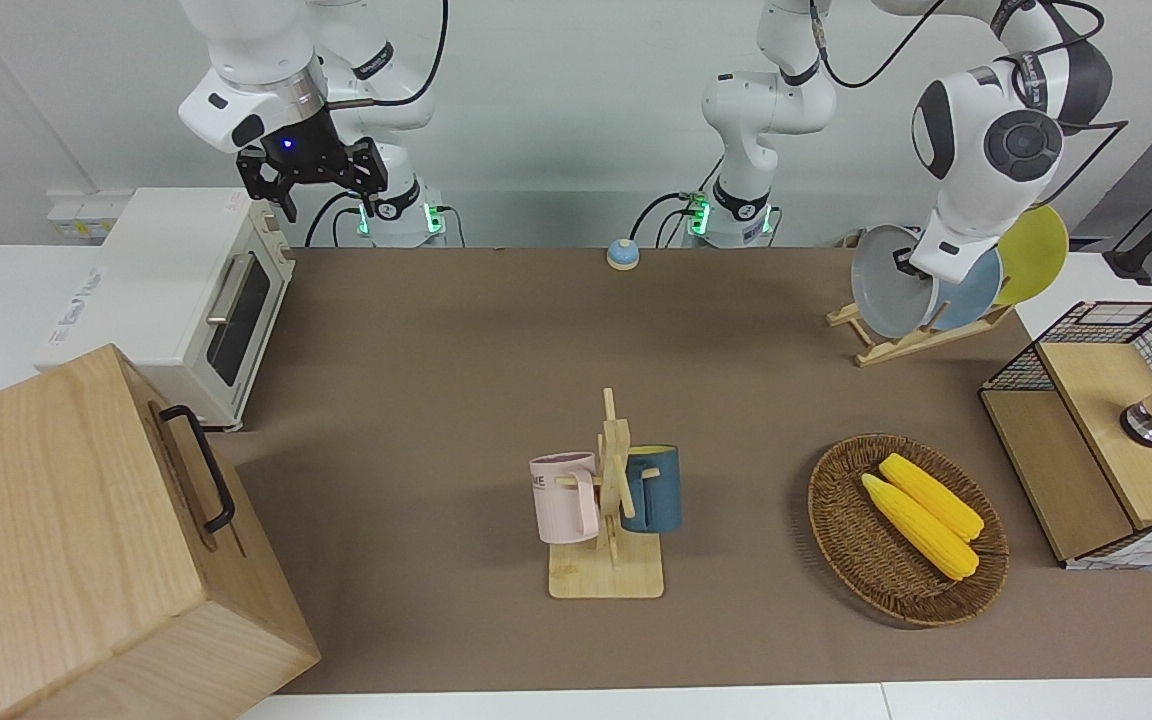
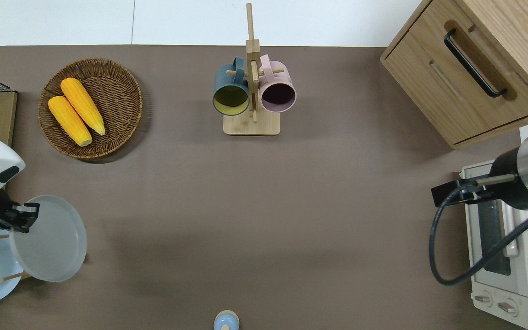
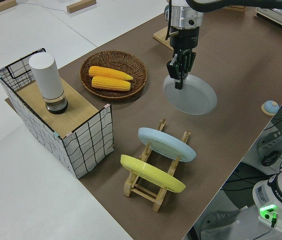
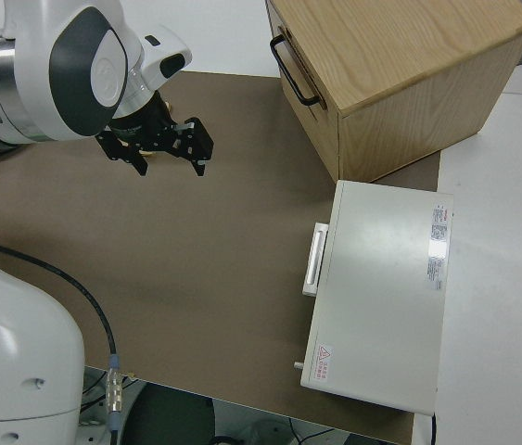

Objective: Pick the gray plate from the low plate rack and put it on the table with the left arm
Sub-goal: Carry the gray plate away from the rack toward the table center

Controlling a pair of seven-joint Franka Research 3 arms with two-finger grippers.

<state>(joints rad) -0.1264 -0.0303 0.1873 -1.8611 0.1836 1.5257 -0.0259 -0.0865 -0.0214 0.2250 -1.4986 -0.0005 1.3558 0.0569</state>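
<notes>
Gray plate lifted from the rack

The left gripper [image 3: 180, 75] clasps the gray plate [image 3: 191, 94] by its rim, holding it tilted above the surface [image 2: 264, 206] beside the rack [image 3: 153, 187]. Right arm parked, gripper [image 4: 154, 148] spread.

The gray plate [image 3: 191, 94] is showing a smooth, satin glaze. The low plate rack [image 3: 153, 181] is looking like pale bare wood. The table [image 2: 264, 206] is wearing a matt brown mat. At the plate's 12 o'clock overhead, the basket [image 2: 122, 105] is rough woven wicker. The left gripper [image 3: 180, 75] is looking matt black.
</notes>
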